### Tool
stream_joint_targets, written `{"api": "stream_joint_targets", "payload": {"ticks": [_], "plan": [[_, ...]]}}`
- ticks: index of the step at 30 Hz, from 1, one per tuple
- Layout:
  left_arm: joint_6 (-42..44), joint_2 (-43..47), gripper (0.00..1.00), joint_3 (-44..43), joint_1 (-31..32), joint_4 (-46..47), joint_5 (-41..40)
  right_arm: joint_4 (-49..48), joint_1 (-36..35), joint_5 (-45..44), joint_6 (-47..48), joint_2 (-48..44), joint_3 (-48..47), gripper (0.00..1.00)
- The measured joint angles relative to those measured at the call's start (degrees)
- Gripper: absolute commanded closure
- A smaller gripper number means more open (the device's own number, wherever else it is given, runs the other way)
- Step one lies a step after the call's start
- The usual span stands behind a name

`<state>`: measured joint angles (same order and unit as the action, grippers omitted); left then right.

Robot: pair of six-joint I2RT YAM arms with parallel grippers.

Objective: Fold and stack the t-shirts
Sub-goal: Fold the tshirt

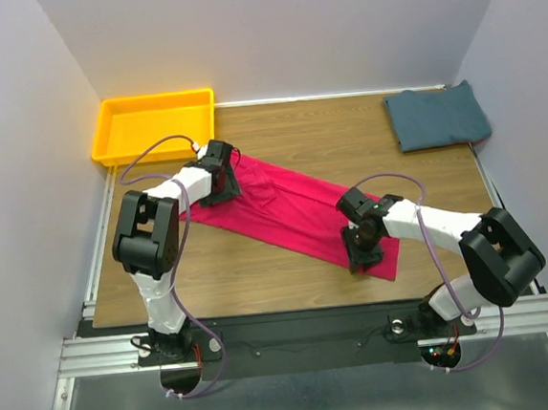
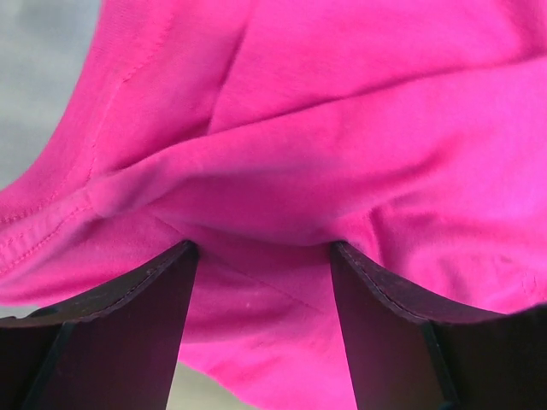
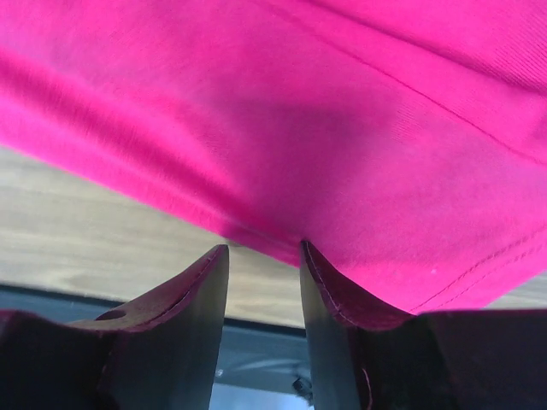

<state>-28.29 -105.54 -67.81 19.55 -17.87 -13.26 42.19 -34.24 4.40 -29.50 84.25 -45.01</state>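
The crimson-pink t-shirt [image 1: 289,208] lies as a long strip slanting across the wooden table. My left gripper [image 1: 223,192] is at its far left end. In the left wrist view the jaws [image 2: 263,248] stand apart with a bunched fold of the shirt [image 2: 342,128] between and over the tips. My right gripper [image 1: 360,260] is at the near right end. In the right wrist view its jaws [image 3: 263,246] are apart at the shirt's hem [image 3: 359,128], with bare table between them. The teal-blue t-shirt [image 1: 437,116] lies folded at the far right corner.
A yellow tray [image 1: 154,98] stands at the far left corner, just behind the left gripper. The table's near edge and a metal rail [image 1: 314,331] run close in front of the right gripper. Walls close in on the left, back and right.
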Motion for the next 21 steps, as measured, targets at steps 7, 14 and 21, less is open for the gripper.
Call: {"api": "stream_joint_targets", "payload": {"ticks": [7,14,21], "plan": [[5.09,-10.36,0.18,-13.99,2.40,-0.20,1.40,-0.66,-8.39,4.04,-5.11,-1.92,2.38,0.55],[11.06,-19.23,0.11,-26.88,7.48,-0.44,3.17,-1.38,-15.82,8.09,-9.75,0.50,1.49,0.55],[15.13,-27.34,0.01,-39.04,9.68,0.63,5.29,-2.60,-19.89,9.11,-11.23,6.93,-5.38,0.54]]}}
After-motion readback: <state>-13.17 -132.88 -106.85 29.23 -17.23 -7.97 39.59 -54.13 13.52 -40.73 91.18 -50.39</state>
